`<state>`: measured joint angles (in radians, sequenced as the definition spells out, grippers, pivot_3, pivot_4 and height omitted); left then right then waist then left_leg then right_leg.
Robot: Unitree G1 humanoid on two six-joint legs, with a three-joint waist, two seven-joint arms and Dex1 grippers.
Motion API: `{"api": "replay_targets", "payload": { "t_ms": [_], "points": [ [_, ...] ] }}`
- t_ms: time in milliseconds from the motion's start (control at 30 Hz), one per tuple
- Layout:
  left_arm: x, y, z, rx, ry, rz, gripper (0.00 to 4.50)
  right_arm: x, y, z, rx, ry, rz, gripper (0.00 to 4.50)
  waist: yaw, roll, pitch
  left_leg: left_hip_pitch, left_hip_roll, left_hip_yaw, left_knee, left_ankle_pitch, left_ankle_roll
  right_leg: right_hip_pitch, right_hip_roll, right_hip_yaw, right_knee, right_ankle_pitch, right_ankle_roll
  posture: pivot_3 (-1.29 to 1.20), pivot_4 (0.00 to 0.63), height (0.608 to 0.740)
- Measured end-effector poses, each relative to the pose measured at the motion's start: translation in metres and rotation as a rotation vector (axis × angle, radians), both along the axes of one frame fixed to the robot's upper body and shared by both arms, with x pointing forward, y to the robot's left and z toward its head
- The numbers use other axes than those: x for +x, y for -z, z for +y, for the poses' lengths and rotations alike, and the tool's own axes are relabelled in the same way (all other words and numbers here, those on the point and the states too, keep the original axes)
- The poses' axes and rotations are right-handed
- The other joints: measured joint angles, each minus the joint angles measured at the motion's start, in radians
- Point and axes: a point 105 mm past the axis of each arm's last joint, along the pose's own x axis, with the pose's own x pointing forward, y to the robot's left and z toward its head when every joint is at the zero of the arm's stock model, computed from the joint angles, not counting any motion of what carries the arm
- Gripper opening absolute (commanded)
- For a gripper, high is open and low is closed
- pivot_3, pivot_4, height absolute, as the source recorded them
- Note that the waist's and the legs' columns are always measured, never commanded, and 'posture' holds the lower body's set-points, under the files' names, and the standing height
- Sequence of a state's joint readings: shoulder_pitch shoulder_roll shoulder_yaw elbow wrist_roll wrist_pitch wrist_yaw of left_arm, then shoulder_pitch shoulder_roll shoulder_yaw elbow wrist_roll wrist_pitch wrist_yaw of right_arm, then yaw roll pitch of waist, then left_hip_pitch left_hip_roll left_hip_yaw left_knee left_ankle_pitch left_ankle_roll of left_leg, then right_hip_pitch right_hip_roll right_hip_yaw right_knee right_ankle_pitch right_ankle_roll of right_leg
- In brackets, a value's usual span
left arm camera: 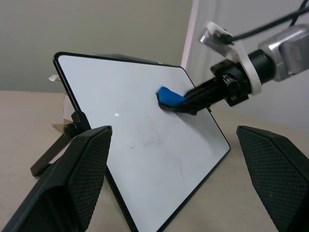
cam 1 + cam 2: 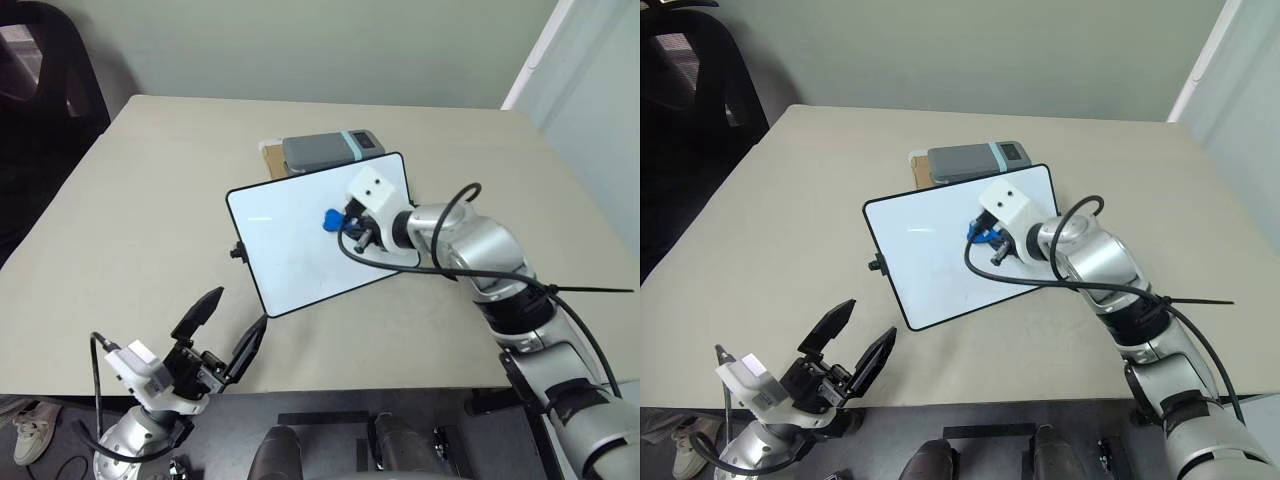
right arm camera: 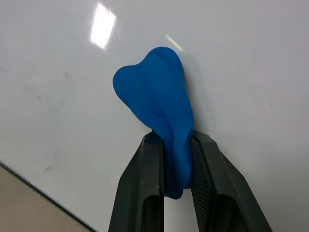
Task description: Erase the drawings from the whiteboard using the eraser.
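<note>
The whiteboard stands tilted on its black side stand at the middle of the beige table. My right gripper is shut on the blue eraser and presses its tip against the upper right part of the white surface. No drawings are in view; the surface shows faint grey smudges. My left gripper hangs open near the table's front edge, short of the board's lower corner, with nothing between its fingers.
A grey device with a light blue band lies right behind the board on a brown cardboard piece. A black chair stands at the far left. A black cable loops off my right wrist.
</note>
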<state>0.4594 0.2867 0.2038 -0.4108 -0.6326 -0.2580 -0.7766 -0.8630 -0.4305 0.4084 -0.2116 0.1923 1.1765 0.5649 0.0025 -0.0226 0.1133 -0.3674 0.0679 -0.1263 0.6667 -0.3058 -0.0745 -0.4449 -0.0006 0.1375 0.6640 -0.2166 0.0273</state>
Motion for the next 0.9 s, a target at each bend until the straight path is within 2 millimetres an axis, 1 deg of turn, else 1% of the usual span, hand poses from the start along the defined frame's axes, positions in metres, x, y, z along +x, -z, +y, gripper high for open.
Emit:
{"api": "replay_targets", "payload": {
  "t_ms": [133, 200, 300, 467, 600, 700, 800, 833, 900],
  "points": [
    [0.0, 0.0, 0.0, 0.0, 0.001, 0.001, 4.5, -0.008, 0.017, -0.009, -0.04, 0.01, 0.05, 0.45, -0.001, 0.0, 0.0, 0.0, 0.0, 0.0, 0.001, 0.0, 0.0, 0.001, 0.0, 0.0, 0.0, 0.0, 0.0, 0.0, 0.15, 0.74],
    [0.0, 0.0, 0.0, 0.0, 0.002, 0.001, 4.5, -0.009, 0.021, -0.015, -0.057, 0.023, 0.065, 0.45, -0.001, 0.0, 0.0, 0.0, 0.0, 0.001, 0.001, 0.0, 0.0, 0.001, 0.0, 0.0, 0.0, 0.0, 0.0, 0.0, 0.15, 0.74],
    [-0.001, 0.0, -0.001, 0.0, 0.003, 0.002, 4.5, -0.011, 0.023, -0.019, -0.067, 0.03, 0.071, 0.45, -0.001, 0.0, 0.0, 0.0, 0.0, 0.0, 0.001, 0.0, 0.0, 0.001, 0.0, 0.0, 0.0, 0.0, 0.0, 0.0, 0.15, 0.74],
    [-0.001, 0.001, -0.002, -0.001, 0.006, 0.003, 4.5, -0.015, 0.017, -0.025, -0.031, 0.044, 0.076, 0.45, 0.001, 0.0, 0.0, -0.001, 0.0, 0.001, 0.001, 0.0, 0.0, 0.001, 0.0, 0.0, -0.001, 0.0, 0.0, 0.0, 0.15, 0.74],
    [-0.002, 0.001, -0.004, -0.003, 0.014, 0.006, 4.5, -0.021, 0.0, -0.033, 0.052, 0.057, 0.029, 0.45, 0.005, 0.0, 0.0, -0.002, 0.0, 0.001, 0.001, 0.0, 0.0, 0.001, 0.0, 0.0, -0.002, -0.001, 0.0, 0.0, 0.15, 0.74],
    [-0.003, 0.001, -0.006, -0.003, 0.019, 0.006, 4.5, -0.033, -0.005, -0.043, 0.141, 0.073, -0.012, 0.45, 0.01, 0.0, 0.0, -0.002, 0.0, 0.001, 0.001, -0.001, 0.0, 0.001, 0.0, 0.0, -0.002, -0.003, 0.0, 0.0, 0.15, 0.74],
    [-0.003, 0.0, -0.007, -0.002, 0.022, 0.005, 4.5, -0.047, -0.009, -0.057, 0.234, 0.103, -0.044, 0.45, 0.012, -0.001, 0.0, -0.003, 0.0, 0.002, 0.001, -0.001, 0.0, 0.002, 0.0, 0.0, -0.002, -0.004, 0.001, 0.0, 0.15, 0.74],
    [-0.003, 0.0, -0.007, -0.002, 0.024, 0.004, 4.5, -0.052, -0.008, -0.064, 0.25, 0.12, -0.05, 0.45, 0.013, -0.001, 0.0, -0.003, 0.0, 0.002, 0.001, -0.002, 0.0, 0.002, 0.0, 0.0, -0.003, -0.004, 0.002, 0.0, 0.15, 0.74],
    [-0.004, 0.001, -0.007, -0.003, 0.023, 0.007, 4.5, -0.063, 0.002, -0.082, 0.259, 0.178, -0.033, 0.45, 0.016, -0.002, -0.001, -0.001, 0.0, 0.002, 0.001, -0.002, 0.0, 0.005, 0.0, 0.0, -0.003, -0.006, 0.004, 0.0, 0.15, 0.74]
  ]
}}
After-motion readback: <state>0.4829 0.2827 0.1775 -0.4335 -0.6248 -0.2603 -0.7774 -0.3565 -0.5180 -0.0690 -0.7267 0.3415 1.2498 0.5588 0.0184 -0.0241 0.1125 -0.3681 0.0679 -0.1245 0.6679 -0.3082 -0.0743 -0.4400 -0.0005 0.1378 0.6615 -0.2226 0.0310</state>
